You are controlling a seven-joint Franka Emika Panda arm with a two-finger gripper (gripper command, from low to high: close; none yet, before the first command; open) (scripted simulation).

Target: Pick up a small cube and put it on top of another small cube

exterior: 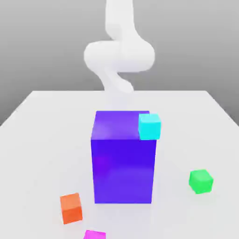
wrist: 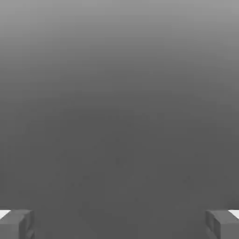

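Note:
Several small cubes show in the exterior view. A cyan cube (exterior: pixel 149 126) sits at the upper right corner of a tall blue-purple block (exterior: pixel 123 161). A green cube (exterior: pixel 201 181) lies on the table to the exterior view's right of the block. An orange cube (exterior: pixel 71 207) lies near the front left, and a magenta cube (exterior: pixel 94 235) is cut off by the front edge. In the hand view my gripper (wrist: pixel 119 225) is open, its two grey fingers (wrist: pixel 17 224) set wide apart with nothing between them and only plain grey beyond.
The white arm (exterior: pixel 119 56) rises behind the tall block, which stands in the middle of the white table (exterior: pixel 42 140) and hides what lies behind it. Bare tabletop lies on both sides of the block.

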